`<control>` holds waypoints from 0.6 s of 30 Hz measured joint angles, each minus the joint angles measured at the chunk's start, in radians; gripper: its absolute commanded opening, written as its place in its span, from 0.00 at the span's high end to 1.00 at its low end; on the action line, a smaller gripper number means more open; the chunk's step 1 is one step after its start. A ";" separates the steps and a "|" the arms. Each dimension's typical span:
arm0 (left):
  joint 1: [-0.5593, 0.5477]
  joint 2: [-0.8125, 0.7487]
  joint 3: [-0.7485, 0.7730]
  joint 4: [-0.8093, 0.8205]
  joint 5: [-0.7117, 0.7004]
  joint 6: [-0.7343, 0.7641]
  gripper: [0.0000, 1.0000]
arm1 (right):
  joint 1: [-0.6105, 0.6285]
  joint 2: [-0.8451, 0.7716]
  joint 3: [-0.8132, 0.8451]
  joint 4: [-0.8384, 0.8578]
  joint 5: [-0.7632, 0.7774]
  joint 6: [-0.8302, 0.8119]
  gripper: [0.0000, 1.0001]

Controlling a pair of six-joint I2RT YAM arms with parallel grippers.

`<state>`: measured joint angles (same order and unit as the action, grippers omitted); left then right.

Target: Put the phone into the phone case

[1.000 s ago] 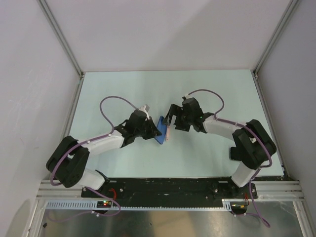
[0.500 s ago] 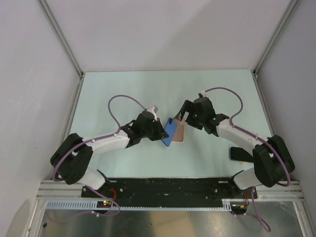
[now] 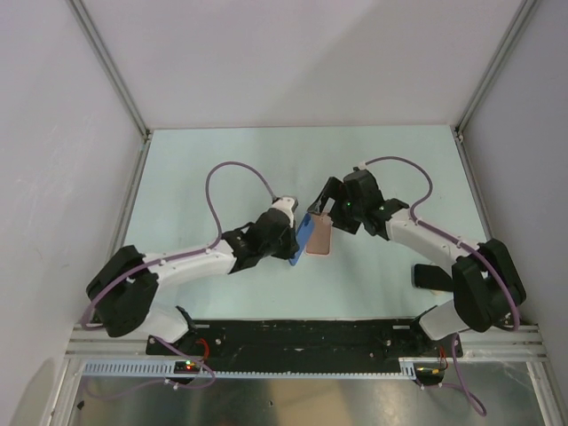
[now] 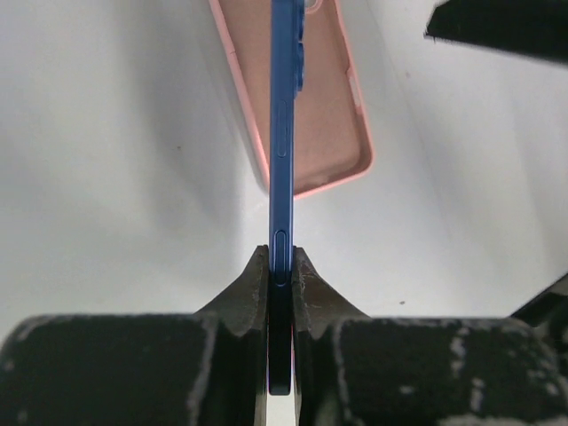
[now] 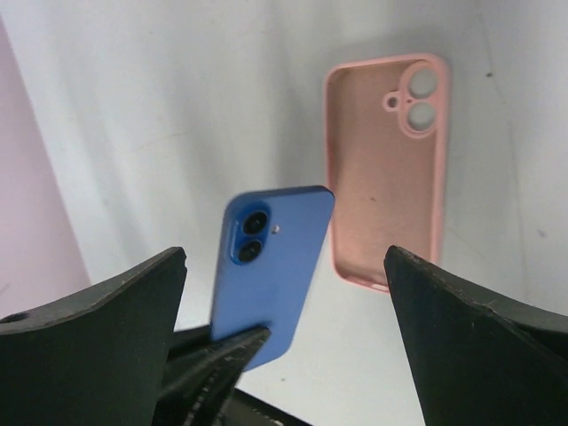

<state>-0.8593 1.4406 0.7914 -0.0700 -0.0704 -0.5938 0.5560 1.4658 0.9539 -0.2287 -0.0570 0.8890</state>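
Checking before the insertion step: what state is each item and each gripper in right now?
phone: held up on edge, blue back showing, not in the case.
phone case: lying flat on the table, hollow side up, empty.
left gripper: shut on the phone's end.
right gripper: open, holding nothing.

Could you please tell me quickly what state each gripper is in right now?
Left gripper: closed on the phone, gripping one end of it.
Right gripper: wide open, holding nothing; the case lies apart from it.
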 measured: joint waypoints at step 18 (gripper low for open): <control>-0.262 -0.124 -0.014 0.013 -0.565 0.480 1.00 | 0.018 0.083 0.092 0.001 -0.174 0.203 0.16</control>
<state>-1.1213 1.3170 0.7776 -0.0566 -0.6350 -0.1135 0.5743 1.5490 1.0458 -0.2279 -0.2306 1.0920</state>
